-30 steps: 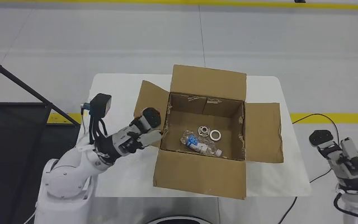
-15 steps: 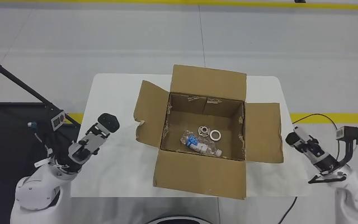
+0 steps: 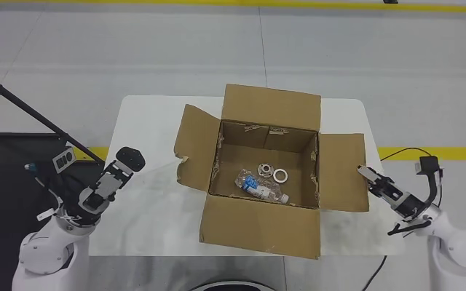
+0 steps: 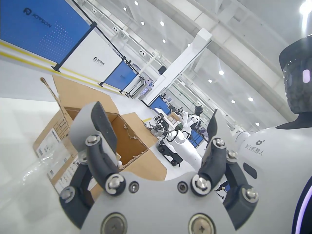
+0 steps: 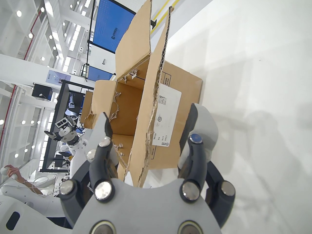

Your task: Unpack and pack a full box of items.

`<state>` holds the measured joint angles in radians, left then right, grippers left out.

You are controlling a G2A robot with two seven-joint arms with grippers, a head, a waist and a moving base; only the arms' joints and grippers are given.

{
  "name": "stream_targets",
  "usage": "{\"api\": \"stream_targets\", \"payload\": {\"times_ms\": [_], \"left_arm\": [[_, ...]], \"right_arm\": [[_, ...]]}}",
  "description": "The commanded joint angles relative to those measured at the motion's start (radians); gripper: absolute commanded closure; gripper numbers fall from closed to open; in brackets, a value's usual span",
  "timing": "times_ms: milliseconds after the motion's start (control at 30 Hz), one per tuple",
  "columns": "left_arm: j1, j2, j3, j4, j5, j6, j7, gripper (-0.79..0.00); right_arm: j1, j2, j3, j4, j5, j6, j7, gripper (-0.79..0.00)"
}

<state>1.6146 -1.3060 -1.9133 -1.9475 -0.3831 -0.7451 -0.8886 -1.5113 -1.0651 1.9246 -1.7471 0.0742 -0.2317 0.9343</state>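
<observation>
Right tool (image 5: 150, 114) at flap (image 3: 342, 171); bottle (image 3: 260, 188) slantwise

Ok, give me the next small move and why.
Probably close the open right gripper on the side flap between its fingers: the box stands open, bottle and two rings lie on its floor, and this gripper hangs nearest, empty.

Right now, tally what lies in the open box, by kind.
Bottle: 1
Rings: 2
Total: 3
</observation>
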Motion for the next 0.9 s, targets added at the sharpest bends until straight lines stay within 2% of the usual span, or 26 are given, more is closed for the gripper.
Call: {"api": "stream_targets", "payload": {"times_ms": [0,67,300,867], "left_arm": [[0.002,0.002,0.005,0.003,0.002,-0.006,0.007,-0.785],[0.001,0.004,0.009,0.01,0.003,-0.007,0.016,-0.785],[-0.006,0.012,0.026,0.027,0.005,-0.01,0.036,-0.785],[0.031,0.028,0.043,0.026,0.003,-0.052,0.076,-0.785]], "right_arm": [[0.006,0.002,-0.006,0.0,-0.006,0.002,0.003,-0.031],[0.014,0.004,-0.015,0.0,-0.011,0.008,0.004,0.0],[0.048,0.009,-0.058,-0.005,-0.022,0.039,-0.01,0.0],[0.12,0.01,-0.177,-0.031,-0.035,0.15,-0.11,0.0]]}}
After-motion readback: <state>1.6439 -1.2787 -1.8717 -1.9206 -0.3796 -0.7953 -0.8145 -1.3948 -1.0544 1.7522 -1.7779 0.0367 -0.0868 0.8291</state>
